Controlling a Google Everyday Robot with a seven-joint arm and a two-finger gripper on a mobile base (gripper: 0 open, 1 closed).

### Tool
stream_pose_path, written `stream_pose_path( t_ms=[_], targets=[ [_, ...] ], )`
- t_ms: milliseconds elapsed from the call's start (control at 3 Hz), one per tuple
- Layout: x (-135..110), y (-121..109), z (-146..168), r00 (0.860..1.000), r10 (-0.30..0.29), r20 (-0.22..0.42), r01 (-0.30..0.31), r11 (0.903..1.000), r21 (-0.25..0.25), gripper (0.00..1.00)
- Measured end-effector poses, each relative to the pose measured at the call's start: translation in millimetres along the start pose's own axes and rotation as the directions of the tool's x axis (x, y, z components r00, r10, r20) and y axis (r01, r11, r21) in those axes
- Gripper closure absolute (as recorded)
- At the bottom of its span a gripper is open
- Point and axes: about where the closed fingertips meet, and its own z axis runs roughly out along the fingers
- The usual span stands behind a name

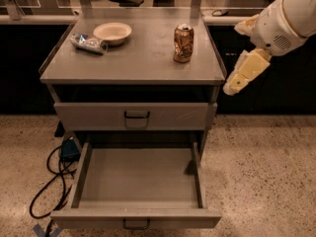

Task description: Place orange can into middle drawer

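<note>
The orange can stands upright on the right part of the grey cabinet top. The middle drawer is pulled out wide below, its flat grey floor bare, with a dark loop handle on its front. My gripper hangs in the air just off the cabinet's right edge, to the right of the can and a little lower, not touching it. It holds nothing.
A pale bowl and a shiny silver-and-blue tube-shaped item lie at the back left of the top. A closed drawer sits above the open one. A blue box with black cables lies on the floor at the left.
</note>
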Motion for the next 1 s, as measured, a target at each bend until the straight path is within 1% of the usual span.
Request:
stream_pose_path(
  t_ms=[333, 667, 1000],
  targets=[
    [-4.6, -28.7, 17.9, 0.988, 0.061, 0.142, -0.067, 0.9972, 0.035, 0.00],
    [-5.3, -52.8, 36.1, 0.969, 0.115, 0.220, -0.135, 0.9878, 0.077, 0.00],
    [-5.3, -52.9, 36.1, 0.969, 0.115, 0.221, -0.135, 0.9879, 0.077, 0.00]
  ],
)
